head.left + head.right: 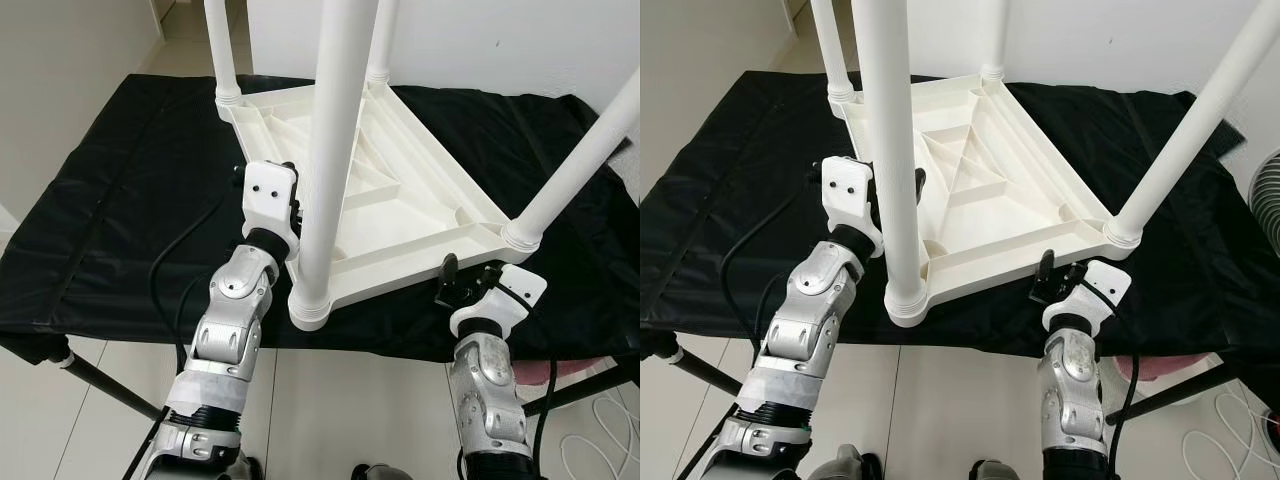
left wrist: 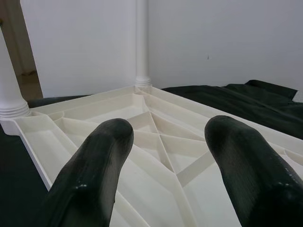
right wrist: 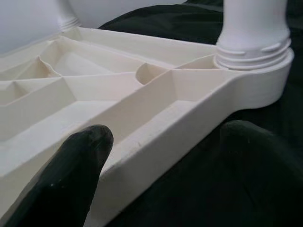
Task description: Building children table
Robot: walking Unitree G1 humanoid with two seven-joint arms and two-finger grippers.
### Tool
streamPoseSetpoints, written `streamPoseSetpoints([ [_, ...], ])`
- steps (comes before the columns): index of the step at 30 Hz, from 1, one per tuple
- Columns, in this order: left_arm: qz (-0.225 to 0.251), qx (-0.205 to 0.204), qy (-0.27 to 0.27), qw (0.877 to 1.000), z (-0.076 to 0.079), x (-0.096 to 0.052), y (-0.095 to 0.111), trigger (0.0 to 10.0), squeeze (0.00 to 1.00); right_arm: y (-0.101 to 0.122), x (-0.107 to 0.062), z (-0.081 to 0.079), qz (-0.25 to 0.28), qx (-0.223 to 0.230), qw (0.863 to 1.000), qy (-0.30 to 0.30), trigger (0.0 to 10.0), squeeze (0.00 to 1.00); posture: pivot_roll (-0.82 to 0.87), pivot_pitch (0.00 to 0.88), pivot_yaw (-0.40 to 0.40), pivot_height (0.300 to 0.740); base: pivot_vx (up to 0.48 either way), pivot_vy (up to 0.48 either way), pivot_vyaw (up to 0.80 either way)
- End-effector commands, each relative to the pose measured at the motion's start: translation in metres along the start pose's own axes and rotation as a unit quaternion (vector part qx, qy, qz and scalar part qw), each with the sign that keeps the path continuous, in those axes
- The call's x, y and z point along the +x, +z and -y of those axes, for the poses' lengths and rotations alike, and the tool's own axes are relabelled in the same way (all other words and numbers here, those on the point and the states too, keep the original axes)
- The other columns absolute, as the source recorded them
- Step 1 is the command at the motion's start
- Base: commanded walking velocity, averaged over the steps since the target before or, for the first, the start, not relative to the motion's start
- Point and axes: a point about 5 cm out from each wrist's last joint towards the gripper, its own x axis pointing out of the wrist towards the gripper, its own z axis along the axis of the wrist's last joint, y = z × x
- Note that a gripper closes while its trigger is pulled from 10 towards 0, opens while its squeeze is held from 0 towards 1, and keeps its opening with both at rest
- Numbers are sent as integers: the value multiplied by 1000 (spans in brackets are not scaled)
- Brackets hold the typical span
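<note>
A: Left eye view, near edge first — what's closest?
B: Both arms coming up from below. Left gripper (image 2: 161,156) is at the near-left side of the upturned white kids' table (image 1: 400,190), just beside the near leg (image 1: 328,150). Fingers (image 2: 90,175) spread apart, nothing btwn them; wrist cam looks over the ribbed underside.
A: Right gripper?
B: Right gripper (image 3: 156,165) sits at the table's near edge, w/ the near-right leg (image 1: 585,160) just beyond it. Jaws apart, straddling the rim: one finger (image 3: 71,175) over the inner tray, the other outside above the cloth. Can't tell if either touches the plastic.
A: Where's the table itself?
B: Lying top-down on a black cloth (image 1: 120,200) spread over a work surface, legs pointing up. Near leg stands in its corner socket, threaded collar at the base. Near-right leg same, collar (image 3: 253,52) seated on the corner.
A: Farther back?
B: Two more legs at the far corners: far-left leg (image 1: 222,50) and far-right leg (image 1: 382,40). Underside has diagonal ribs meeting mid-panel. Behind it, a white wall (image 1: 500,40). Pale tiled floor (image 1: 100,440) below the cloth edge, w/ a black stand leg (image 1: 100,380) angling down.
</note>
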Motion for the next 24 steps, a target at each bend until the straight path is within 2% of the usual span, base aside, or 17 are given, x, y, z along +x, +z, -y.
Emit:
streamPoseSetpoints([
  [1,7,2,-57,998,12,3,3,10000,0,-3,6,2,-10,25,1000,0,10000,0,-107,83,44,740,0,0,0],
  [3,8,4,-58,998,12,3,3,10000,0,-3,8,1,-12,32,999,1,10000,0,-107,83,44,740,0,0,0],
  [5,16,0,-67,998,14,3,6,10000,0,-2,23,1,-18,47,999,4,10000,0,-101,88,43,740,0,0,0],
  [8,17,-1,-68,998,14,3,7,10000,0,1,28,1,-15,49,999,3,10000,0,-97,92,42,740,0,0,0],
  [11,22,-6,-77,997,16,3,9,10000,0,3,39,5,-21,70,997,-6,10000,0,-91,93,38,740,0,0,0],
  [13,22,-6,-77,997,16,3,9,10000,0,3,39,5,-21,70,997,-6,10000,0,-91,93,38,740,0,0,0],
  [17,29,-18,-97,995,21,1,12,10000,0,8,50,11,-17,91,996,-19,10000,0,-84,95,34,740,0,0,0],
  [20,29,-18,-97,995,21,1,12,10000,0,8,50,11,-17,91,996,-19,10000,0,-84,95,34,740,0,0,0],
  [24,32,-27,-131,990,29,-2,15,10000,0,7,59,8,-24,96,995,-11,10000,0,-82,96,31,740,0,0,0],
])
